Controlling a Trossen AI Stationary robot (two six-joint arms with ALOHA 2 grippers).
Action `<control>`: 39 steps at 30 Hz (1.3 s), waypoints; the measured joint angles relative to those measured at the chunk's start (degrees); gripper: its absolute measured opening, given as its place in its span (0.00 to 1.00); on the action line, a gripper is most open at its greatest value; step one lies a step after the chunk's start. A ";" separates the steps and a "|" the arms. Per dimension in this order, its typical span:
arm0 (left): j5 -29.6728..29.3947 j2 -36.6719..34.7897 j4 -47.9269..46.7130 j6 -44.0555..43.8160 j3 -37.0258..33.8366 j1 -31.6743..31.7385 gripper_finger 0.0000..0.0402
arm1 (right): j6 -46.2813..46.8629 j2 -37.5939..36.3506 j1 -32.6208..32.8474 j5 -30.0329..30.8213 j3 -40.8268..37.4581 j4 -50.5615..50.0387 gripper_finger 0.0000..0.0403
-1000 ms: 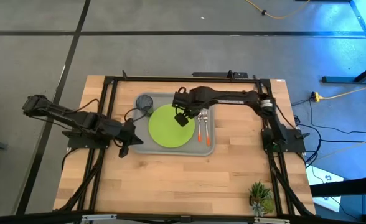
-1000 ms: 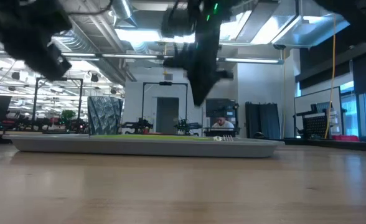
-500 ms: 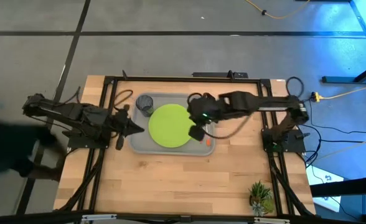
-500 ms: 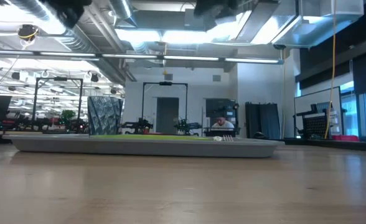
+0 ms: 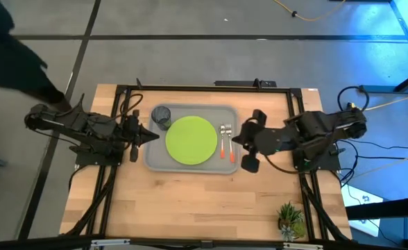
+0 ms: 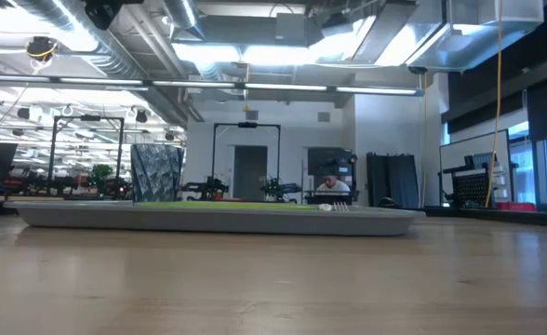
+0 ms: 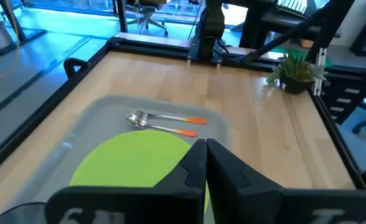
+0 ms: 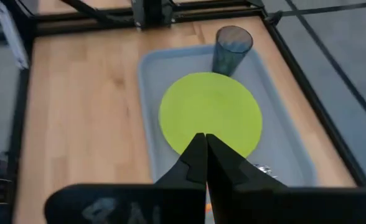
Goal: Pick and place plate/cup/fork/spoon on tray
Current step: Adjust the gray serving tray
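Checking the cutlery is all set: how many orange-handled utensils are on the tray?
2. The fork and the spoon lie side by side on the tray, between the plate and the rim nearest the right arm. None appears hidden.

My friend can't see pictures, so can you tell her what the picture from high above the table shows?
A grey tray sits on a wooden table, holding a lime-green plate, a dark cup at its far left corner, and a fork and spoon beside the plate. The left gripper and right gripper wait at either side, jaws shut.
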 joint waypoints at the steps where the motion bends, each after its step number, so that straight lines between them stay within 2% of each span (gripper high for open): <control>1: 0.05 -0.19 -0.04 -0.02 0.00 -0.01 0.00 | 0.87 -0.32 0.42 0.02 0.00 0.04 0.00; 5: 0.70 -1.54 -2.79 -3.87 0.09 0.00 0.00 | 5.78 -0.35 0.51 2.03 -1.77 0.70 0.00; 10: 2.29 1.15 -11.12 -11.51 0.09 -0.04 0.00 | 13.63 -0.21 -3.62 -0.74 -11.75 4.79 0.00; 16: 4.15 7.98 -16.02 -17.37 -0.96 -0.04 0.00 | 18.17 -0.15 -9.31 -7.03 -28.99 23.91 0.00; 21: 6.01 14.02 -15.82 -25.95 -5.51 -0.41 0.00 | 22.85 -0.16 -12.48 -12.08 -41.29 32.83 0.00; 25: 4.00 17.04 -12.64 -32.25 -8.97 -1.53 0.00 | 24.25 -0.20 -13.56 -14.80 -47.52 35.09 0.00; 30: 3.87 19.97 -4.43 -33.56 -13.13 -2.35 0.00 | 24.14 -0.20 -13.70 -16.74 -54.25 44.07 0.00; 36: 1.66 25.87 -3.09 -34.56 -15.30 -2.29 0.00 | 24.33 1.80 -13.67 -18.62 -59.46 55.73 0.00; 39: 1.32 28.55 -2.78 -34.57 -15.46 -2.27 0.00 | 24.40 3.89 -13.67 -20.50 -60.07 56.25 0.00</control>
